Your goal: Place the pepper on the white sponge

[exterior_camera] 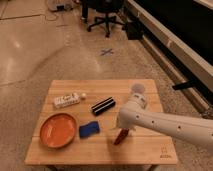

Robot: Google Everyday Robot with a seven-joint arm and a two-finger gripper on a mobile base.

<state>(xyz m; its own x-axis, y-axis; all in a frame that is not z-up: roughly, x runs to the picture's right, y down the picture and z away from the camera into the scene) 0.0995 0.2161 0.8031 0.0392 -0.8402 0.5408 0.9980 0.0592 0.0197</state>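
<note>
The pepper [119,136] is small, dark red and tapered. It lies on the wooden table [145,150] near the front edge, right of the blue sponge [89,129]. My gripper [123,127] is at the end of the white arm [165,125], which reaches in from the right. It sits right at the pepper's upper end. No white sponge shows; the arm covers the table just right of and behind the pepper.
An orange plate [58,130] is at the front left. A white tube [67,100] lies at the back left and a black ribbed bar [103,106] in the middle. A white cup [137,91] stands at the back right. An office chair [105,15] stands far behind.
</note>
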